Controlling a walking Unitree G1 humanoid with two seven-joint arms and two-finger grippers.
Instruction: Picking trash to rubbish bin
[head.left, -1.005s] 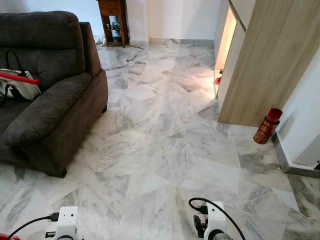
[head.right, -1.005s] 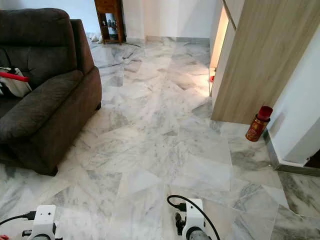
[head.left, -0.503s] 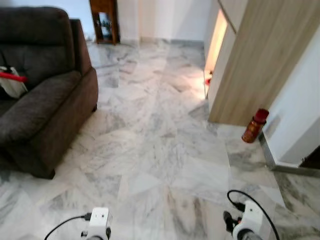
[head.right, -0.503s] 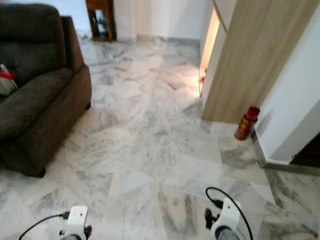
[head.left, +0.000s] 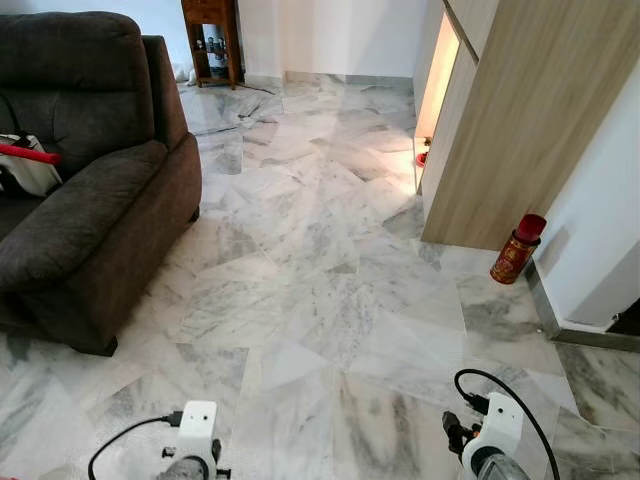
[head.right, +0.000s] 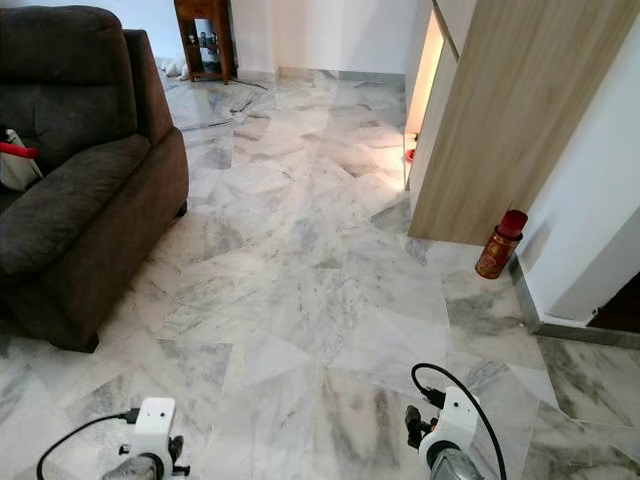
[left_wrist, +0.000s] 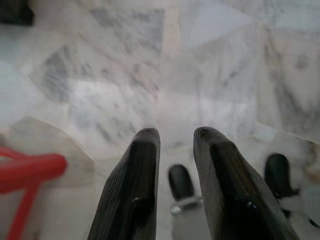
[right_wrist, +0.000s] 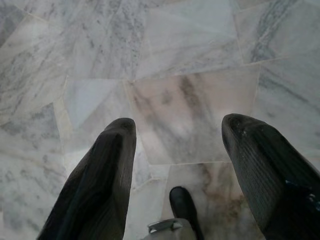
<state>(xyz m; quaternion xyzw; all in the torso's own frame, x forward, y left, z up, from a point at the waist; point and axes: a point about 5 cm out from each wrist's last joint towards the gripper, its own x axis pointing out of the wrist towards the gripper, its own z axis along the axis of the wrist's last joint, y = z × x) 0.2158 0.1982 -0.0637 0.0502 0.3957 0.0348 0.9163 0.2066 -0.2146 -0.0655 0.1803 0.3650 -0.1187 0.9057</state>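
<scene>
A red and gold canister with a red cap (head.left: 516, 250) stands upright on the marble floor, at the foot of the white wall beside the wood-panelled partition, ahead and to my right. My left gripper (left_wrist: 176, 135) hangs low over the floor; its fingers (left_wrist: 142, 165) stand a narrow gap apart with nothing between them. My right gripper (right_wrist: 177, 125) points down at bare marble, its fingers (right_wrist: 107, 165) wide open and empty. Both wrists sit low at the bottom of the eye views, the left wrist (head.left: 195, 425) and the right wrist (head.left: 490, 430).
A dark grey sofa (head.left: 80, 190) fills the left side, with a bag and a red handle (head.left: 25, 160) on its seat. The wood-panelled partition (head.left: 520, 110) and white wall (head.left: 610, 220) close off the right. A wooden cabinet (head.left: 210, 40) stands at the far end. Open marble floor (head.left: 320, 280) lies between.
The camera has swung a little to the right, so the sofa and the canister sit further left in the picture. Both wrists now appear further right along the bottom edge.
</scene>
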